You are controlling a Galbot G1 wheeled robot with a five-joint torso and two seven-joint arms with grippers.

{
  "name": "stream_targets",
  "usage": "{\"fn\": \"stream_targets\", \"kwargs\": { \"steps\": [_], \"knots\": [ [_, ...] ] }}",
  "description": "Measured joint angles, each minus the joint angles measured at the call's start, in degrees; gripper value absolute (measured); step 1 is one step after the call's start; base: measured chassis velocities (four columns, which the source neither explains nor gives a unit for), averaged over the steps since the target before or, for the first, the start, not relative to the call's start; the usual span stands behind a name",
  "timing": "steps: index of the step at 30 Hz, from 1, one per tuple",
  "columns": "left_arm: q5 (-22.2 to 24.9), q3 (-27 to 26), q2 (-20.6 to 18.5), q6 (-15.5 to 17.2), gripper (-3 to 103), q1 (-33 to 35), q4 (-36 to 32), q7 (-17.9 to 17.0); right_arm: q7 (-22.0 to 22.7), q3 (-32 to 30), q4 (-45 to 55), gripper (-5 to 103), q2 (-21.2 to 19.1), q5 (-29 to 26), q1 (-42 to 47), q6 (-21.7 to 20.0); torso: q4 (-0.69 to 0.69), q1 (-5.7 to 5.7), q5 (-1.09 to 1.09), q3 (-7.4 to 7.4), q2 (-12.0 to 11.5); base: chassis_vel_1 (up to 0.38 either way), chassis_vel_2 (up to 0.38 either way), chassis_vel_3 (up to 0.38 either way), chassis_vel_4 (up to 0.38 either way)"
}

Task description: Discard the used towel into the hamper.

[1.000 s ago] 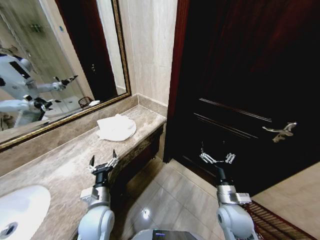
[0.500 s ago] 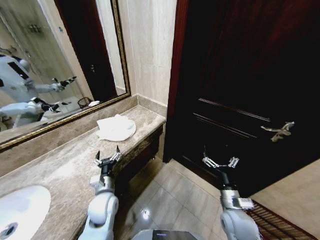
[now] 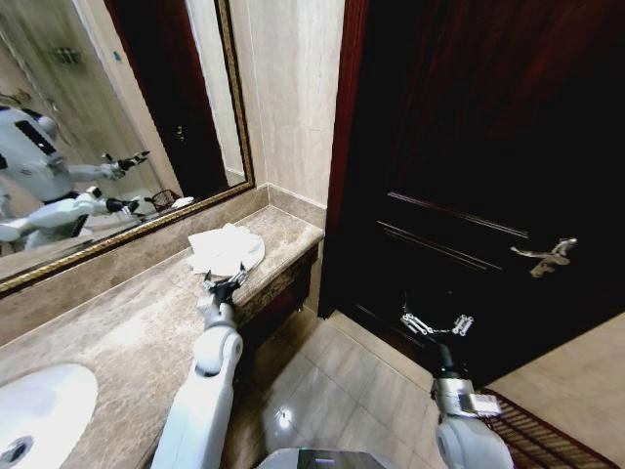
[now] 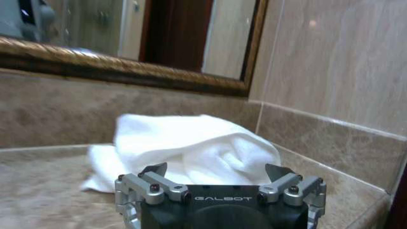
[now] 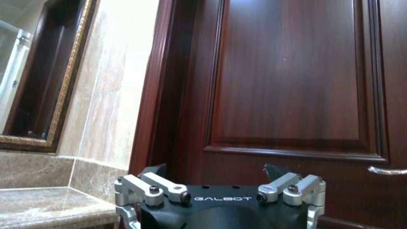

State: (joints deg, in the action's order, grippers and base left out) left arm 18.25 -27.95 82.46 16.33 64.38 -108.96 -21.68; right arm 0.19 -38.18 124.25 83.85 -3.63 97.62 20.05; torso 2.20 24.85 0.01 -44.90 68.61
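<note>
The used towel is a crumpled white heap on the marble counter, near the counter's far end by the wall. My left gripper reaches out over the counter and stands open just short of the towel's near edge. In the left wrist view the towel lies right ahead of the open left gripper, with nothing between its fingers. My right gripper hangs open in front of the dark door, and the right wrist view shows the right gripper empty. The hamper shows as reddish-brown wirework on the floor at the lower right.
A gilt-framed mirror runs behind the counter. A white basin sits at its near left. The dark wooden door with a lever handle stands to the right. Tiled floor lies open between counter and door.
My left arm has stretched forward across the counter, bringing its open gripper up to the towel's near edge. The right gripper has drifted slightly right and down.
</note>
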Motion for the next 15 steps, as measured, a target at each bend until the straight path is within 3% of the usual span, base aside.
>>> {"fn": "stream_targets", "kwargs": {
  "steps": [3, 12, 15],
  "knots": [
    [1.6, 1.6, -0.1, 2.0, 100, -1.7, 1.7, -1.5, 0.2, 0.0, -0.4, 100, 0.4, 0.0, -0.1, 0.4, 0.00, 0.00, 0.00, 0.00, 0.0, 0.000, 0.000, 0.000, 0.000],
    [2.5, 2.3, 0.4, 2.5, 103, -2.6, 3.6, -2.0, 0.4, -0.1, -0.6, 100, 0.3, -0.1, -0.4, 0.5, 0.01, 0.00, -0.01, 0.00, 0.0, 0.000, 0.000, 0.000, 0.000],
    [4.0, 2.1, 0.0, 2.3, 95, -2.8, 4.4, -1.9, 0.5, 0.0, -0.8, 100, 0.3, -0.1, -0.4, 0.8, 0.01, 0.00, -0.01, 0.00, 0.0, 0.000, 0.000, 0.000, 0.000]
  ]
}}
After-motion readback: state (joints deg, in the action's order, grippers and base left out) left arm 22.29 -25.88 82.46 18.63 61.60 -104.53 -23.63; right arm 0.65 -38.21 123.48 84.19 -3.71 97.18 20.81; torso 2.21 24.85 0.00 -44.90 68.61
